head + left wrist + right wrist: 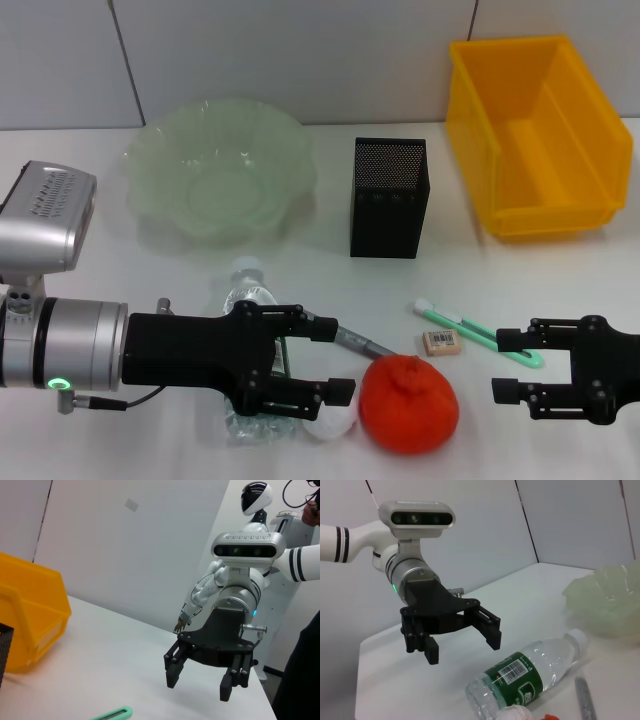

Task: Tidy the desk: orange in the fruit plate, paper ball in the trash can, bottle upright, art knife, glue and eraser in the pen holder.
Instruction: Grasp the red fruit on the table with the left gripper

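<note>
The clear bottle [250, 300] [525, 672] lies on its side near the front edge. My left gripper [340, 360] [464, 647] hovers open just over it, holding nothing. Beside the bottle's base sit the white paper ball [330, 425] and the orange [408, 403]. A grey art knife [365, 343] pokes out from behind the left fingers. The beige eraser [441, 342] and a green, white-tipped glue pen [480, 328] lie right of it. My right gripper [500, 364] [200, 687] is open and empty, just right of the orange.
At the back stand the pale-green fruit plate [220, 165], the black mesh pen holder [390, 197] and the yellow trash can [540, 135]. A wall runs behind the white table [300, 260].
</note>
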### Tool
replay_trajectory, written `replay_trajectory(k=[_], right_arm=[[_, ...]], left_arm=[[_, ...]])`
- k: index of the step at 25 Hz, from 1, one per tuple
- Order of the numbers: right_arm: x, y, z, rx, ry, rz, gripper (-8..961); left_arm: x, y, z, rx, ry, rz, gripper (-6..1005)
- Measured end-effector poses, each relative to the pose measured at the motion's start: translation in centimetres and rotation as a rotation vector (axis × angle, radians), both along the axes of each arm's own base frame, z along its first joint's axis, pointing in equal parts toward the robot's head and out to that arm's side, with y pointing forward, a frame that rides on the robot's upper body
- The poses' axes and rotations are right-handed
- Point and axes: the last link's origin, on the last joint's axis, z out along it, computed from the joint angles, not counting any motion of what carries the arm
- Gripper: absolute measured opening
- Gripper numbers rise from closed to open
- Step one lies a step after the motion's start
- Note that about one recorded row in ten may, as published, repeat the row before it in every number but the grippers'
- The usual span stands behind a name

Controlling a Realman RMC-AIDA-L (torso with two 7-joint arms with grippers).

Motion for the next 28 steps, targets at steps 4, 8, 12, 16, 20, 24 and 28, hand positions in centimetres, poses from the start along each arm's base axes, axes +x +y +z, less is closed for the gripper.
replay_trajectory(k=[4, 8, 12, 16, 20, 24, 28], right_arm=[[0.0, 0.0, 0.1, 0.002, -0.003, 0.002, 684], [0.0, 0.1, 0.1, 0.003, -0.005, 0.004, 683], [0.1, -0.1, 0.2, -0.004, -0.011, 0.009, 681], [0.5, -0.6, 0.9, 0.007, -0.006, 0.002, 680], [0.5, -0.8, 1.2, 0.009, 0.001, 0.006, 679], [0.4, -0.8, 1.2, 0.003, 0.003, 0.011, 678], [0.4, -0.9, 1.2, -0.001, 0.005, 0.015, 677]], left_arm=[[0.1, 0.0, -0.1, 0.0, 0.0, -0.001, 799], [0.1, 0.1, -0.1, 0.0, 0.0, -0.003, 798], [0.2, 0.2, 0.0, -0.001, 0.002, -0.002, 798], [0.6, 0.4, 0.0, -0.002, 0.002, -0.013, 797], [1.4, 1.0, -0.2, -0.01, 0.005, -0.04, 797], [2.3, 1.5, -0.4, -0.03, 0.034, -0.066, 796], [2.6, 1.7, -0.6, -0.046, 0.058, -0.073, 796]])
